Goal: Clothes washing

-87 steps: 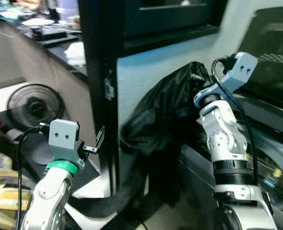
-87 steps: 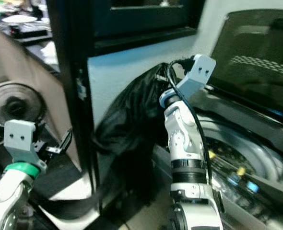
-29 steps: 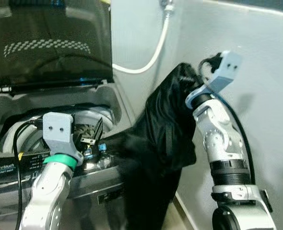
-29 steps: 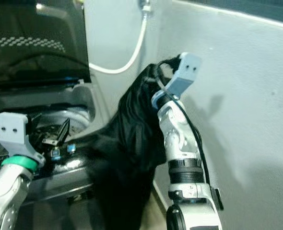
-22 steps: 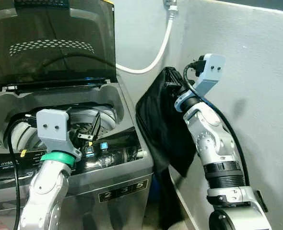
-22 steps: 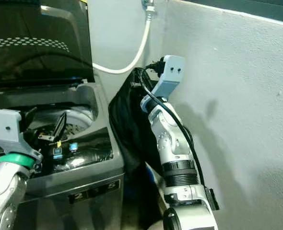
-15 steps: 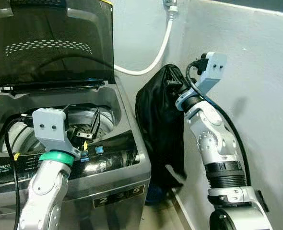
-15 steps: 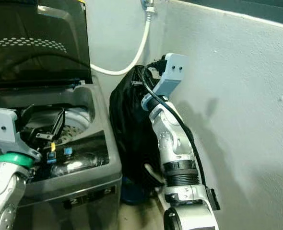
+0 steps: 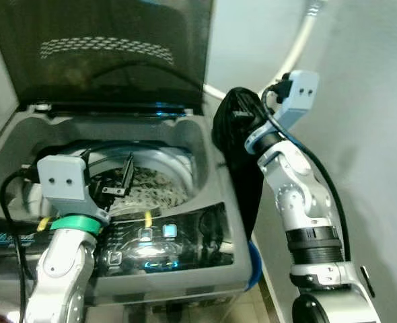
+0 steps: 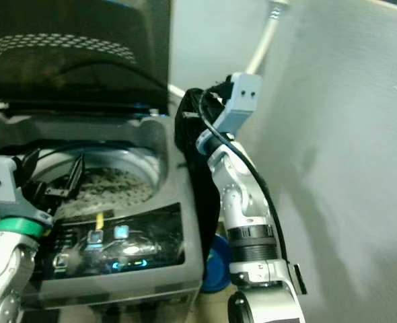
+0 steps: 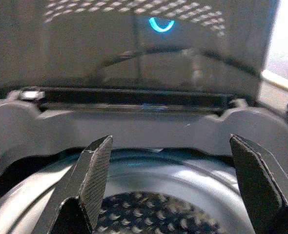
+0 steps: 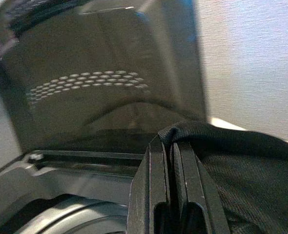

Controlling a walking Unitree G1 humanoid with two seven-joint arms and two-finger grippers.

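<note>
Grey wall closes the corner to the right of the washing machine (image 9: 205, 202), whose tinted lid (image 9: 111, 47) stands raised. From the left eye, the machine now sits a little left of centre, where half a second ago it lay further off to the left; the whole picture has shifted, so the robot has turned toward the machine, not the machine toward it. The right gripper (image 9: 242, 111) holds the black garment (image 9: 242, 158) up beside the machine's right wall, the cloth hanging down past the rim, outside the drum (image 9: 155, 185). The left gripper (image 9: 121, 182) hovers over the drum mouth.

From the right eye, a white hose (image 10: 266, 37) runs down the wall behind the machine, and something blue (image 10: 215, 269) lies on the floor at its right foot.

Along the left wrist, the fingers (image 11: 92, 170) stand wide apart with nothing between them, the perforated drum just below.

Along the right wrist, the fingers (image 12: 158, 180) are pressed together on a fold of the garment, the lid ahead.

Judging from this, the approach is finished; the load needs carrying over the rim into the drum.
</note>
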